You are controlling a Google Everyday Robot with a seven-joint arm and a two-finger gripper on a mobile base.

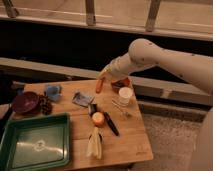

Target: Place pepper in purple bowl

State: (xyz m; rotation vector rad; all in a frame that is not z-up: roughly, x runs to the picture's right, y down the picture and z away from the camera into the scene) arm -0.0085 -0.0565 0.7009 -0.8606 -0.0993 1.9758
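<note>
Table (pixel 131 141): wooden, busy.
Left: purple bowl (pixel 25 102), green tray (pixel 11 150).
Middle: orange fruit (pixel 98 119), corn (pixel 95 145).
Right: white cup (pixel 125 95).
Gripper (pixel 103 78): over the back edge, clutching the pepper (pixel 99 86).

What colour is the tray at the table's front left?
Dark green tray, clearest in the camera view; the gripper holds the pepper over the table.

blue cup (pixel 52 91), grapes (pixel 46 105) between tool (pixel 103 77) holding pepper (pixel 99 86) and purple bowl (pixel 23 102)

Top of held pepper (pixel 99 87) hidden in hand (pixel 103 76) abv table (pixel 129 142).
</note>
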